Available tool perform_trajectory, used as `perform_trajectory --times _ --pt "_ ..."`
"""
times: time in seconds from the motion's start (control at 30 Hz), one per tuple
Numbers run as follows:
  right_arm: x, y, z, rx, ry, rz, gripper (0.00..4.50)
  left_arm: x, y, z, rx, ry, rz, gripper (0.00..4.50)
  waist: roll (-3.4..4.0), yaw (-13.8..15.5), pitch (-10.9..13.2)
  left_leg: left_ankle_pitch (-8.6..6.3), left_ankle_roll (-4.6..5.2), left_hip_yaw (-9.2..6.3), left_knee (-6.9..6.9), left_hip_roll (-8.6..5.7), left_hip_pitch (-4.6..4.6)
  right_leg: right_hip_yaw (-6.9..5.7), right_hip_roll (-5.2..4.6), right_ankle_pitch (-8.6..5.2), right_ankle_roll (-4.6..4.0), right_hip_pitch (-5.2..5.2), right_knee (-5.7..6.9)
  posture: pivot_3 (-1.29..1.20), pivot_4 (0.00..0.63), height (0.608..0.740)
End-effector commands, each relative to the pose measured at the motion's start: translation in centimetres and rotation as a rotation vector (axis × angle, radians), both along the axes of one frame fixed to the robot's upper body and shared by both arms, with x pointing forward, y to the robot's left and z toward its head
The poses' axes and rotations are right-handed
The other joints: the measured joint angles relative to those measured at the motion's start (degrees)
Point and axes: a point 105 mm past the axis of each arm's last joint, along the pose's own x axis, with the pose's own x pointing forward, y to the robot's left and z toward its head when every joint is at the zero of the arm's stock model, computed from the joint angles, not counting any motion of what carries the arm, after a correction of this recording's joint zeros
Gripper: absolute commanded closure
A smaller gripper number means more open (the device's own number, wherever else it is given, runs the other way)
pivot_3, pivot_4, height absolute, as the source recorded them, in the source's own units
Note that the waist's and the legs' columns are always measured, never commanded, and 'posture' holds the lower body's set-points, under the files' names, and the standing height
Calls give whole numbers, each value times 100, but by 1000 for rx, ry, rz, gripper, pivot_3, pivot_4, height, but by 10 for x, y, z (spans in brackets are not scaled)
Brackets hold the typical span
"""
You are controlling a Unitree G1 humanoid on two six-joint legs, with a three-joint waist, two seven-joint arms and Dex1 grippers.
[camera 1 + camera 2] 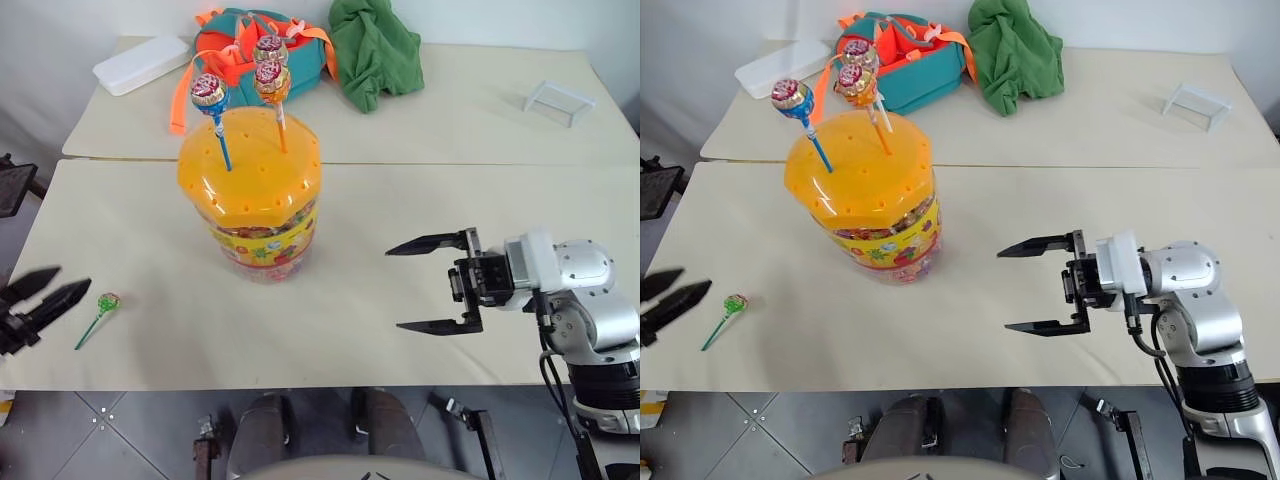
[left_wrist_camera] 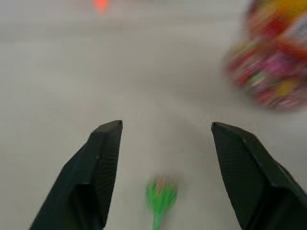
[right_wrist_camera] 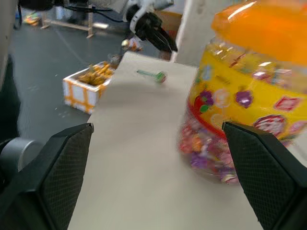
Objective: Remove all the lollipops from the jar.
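Nearest me, my left pincer (image 1: pixel 45 297) hangs parted and empty just beside the green lollipop (image 1: pixel 107 302) lying on the counter (image 1: pixel 400 340); I could nudge it off the edge. My right pincer (image 1: pixel 428 285) gapes wide, grasping nothing, and could knock the jar (image 1: pixel 255 195), where three lollipops (image 1: pixel 250 80) stand in the lid.

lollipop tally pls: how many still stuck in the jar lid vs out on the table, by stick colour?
In the jar lid, blue stick: 1
In the lid, orange stick: 1
In the lid, behind those, stick hidden: 1
On the table, green stick: 1
Total: 4 lollipops, 3 still to remove
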Motion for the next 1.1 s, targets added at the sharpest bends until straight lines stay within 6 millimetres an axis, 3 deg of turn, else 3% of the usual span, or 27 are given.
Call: perform_trajectory --times 0.03,0.13,0.23,0.37,0.53,0.57,0.73,0.87,0.93,1.0,1.07,1.1 --pt "-7 -5 41 206 -24 -72 0 4 -44 50 -45 -176 -272 1510 0 23 0 0 -1 -1 3 6 0 -1 1 2 -4 0 3 0 150 740" --pt "-15 -5 54 302 -35 -99 0 22 -90 71 -71 -257 -441 1510 0 53 0 1 -2 -6 4 8 4 5 -1 4 -4 1 14 0 150 740" --pt "-22 -1 61 347 -34 -116 0 34 -122 82 -103 -298 -553 1510 0 50 0 1 -2 -1 4 -5 6 13 1 6 0 -5 32 0 150 740" --pt "-28 6 63 371 -44 -124 0 49 -149 79 -69 -265 -641 1510 0 -20 0 1 -3 56 3 0 6 22 14 7 0 -19 39 0 150 740" --pt "-29 9 59 366 -54 -138 0 58 -162 84 -89 -266 -694 1510 0 6 0 3 -5 63 11 2 7 31 22 6 -1 -17 37 0 150 740" --pt "-29 10 59 368 -56 -141 0 58 -163 85 -96 -267 -703 1894 0 7 0 2 -5 62 12 2 6 32 21 6 -2 -16 37 0 150 740" --pt "-29 9 57 370 -60 -150 0 57 -158 91 -148 -272 -718 3265 0 17 0 2 -5 60 12 3 6 32 21 6 -1 -17 37 0 150 740" --pt "-27 12 54 365 -57 -132 0 56 -150 110 -266 -351 -691 4487 -1 20 0 2 -4 60 14 3 5 32 21 6 -1 -17 38 0 150 740" --pt "-26 15 55 367 -58 -103 0 55 -137 124 -386 -399 -644 4487 -1 14 0 3 -4 59 19 5 5 33 22 6 -1 -16 39 0 150 740" --pt "-26 20 55 356 -58 -58 0 58 -109 133 -514 -422 -536 4487 -1 -14 0 2 -4 52 21 7 7 37 22 6 -1 -16 41 0 150 740" --pt "-26 25 51 318 -53 -9 0 64 -79 130 -564 -410 -381 4487 -1 -40 0 2 -4 40 18 10 16 44 23 6 -1 -17 45 0 150 740" --pt "-28 28 45 274 -50 32 0 66 -62 119 -541 -370 -293 4487 -1 -46 0 2 -4 37 12 10 19 47 23 6 -2 -17 46 0 150 740"
